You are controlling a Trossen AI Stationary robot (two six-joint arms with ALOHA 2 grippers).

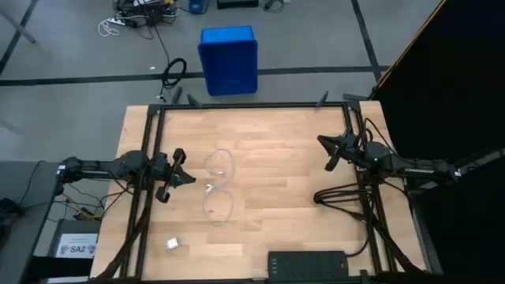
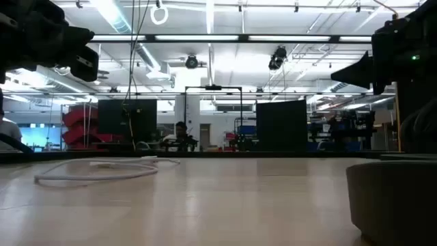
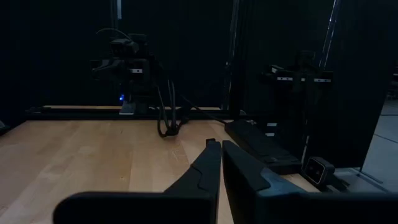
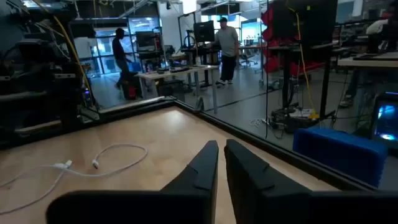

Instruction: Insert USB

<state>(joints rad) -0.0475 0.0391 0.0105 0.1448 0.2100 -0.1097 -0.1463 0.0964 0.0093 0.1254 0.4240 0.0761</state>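
Observation:
The USB cable (image 1: 218,183) lies in loose whitish loops on the wooden table, left of the middle; it also shows in the right wrist view (image 4: 93,163), with small plugs (image 4: 65,165), and in the low view (image 2: 95,171). My left gripper (image 1: 188,178) hangs shut at the table's left side, just left of the cable, touching nothing; its shut fingers show in its wrist view (image 3: 219,149). My right gripper (image 1: 322,143) hangs shut at the table's right side, far from the cable, empty; its wrist view shows the shut fingers (image 4: 221,149).
A small white cube adapter (image 1: 172,244) lies near the front left. A black power strip (image 1: 308,262) lies at the front edge, its thick black cord (image 1: 339,195) looped at the right. A blue bin (image 1: 229,59) stands on the floor beyond the far edge. People stand in the room behind.

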